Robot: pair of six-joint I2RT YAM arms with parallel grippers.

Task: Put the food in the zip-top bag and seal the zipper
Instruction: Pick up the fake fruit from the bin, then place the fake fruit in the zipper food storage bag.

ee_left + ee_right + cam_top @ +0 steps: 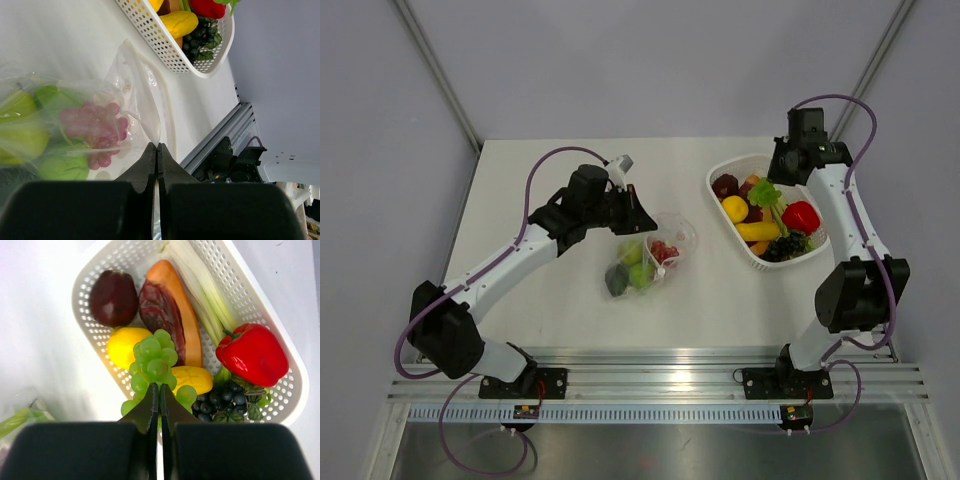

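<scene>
The clear zip-top bag point(655, 255) lies mid-table, holding green fruit, a dark piece and pink grapes point(97, 130). My left gripper point(632, 215) is shut on the bag's mouth edge point(150, 107) and holds it up; its jaws meet on the thin plastic in the left wrist view point(157, 147). My right gripper point(775, 185) is over the white basket and is shut on a bunch of green grapes point(156, 362), which hangs above the other food. The zipper strip point(165, 95) curves along the open mouth.
The white lattice basket point(725, 172) at the right holds a dark purple fruit point(113, 297), a lemon point(122, 346), a red pepper point(252, 354), black grapes point(222, 399), a yellow piece point(197, 379) and pale stalks. The metal rail runs along the near table edge point(650, 375).
</scene>
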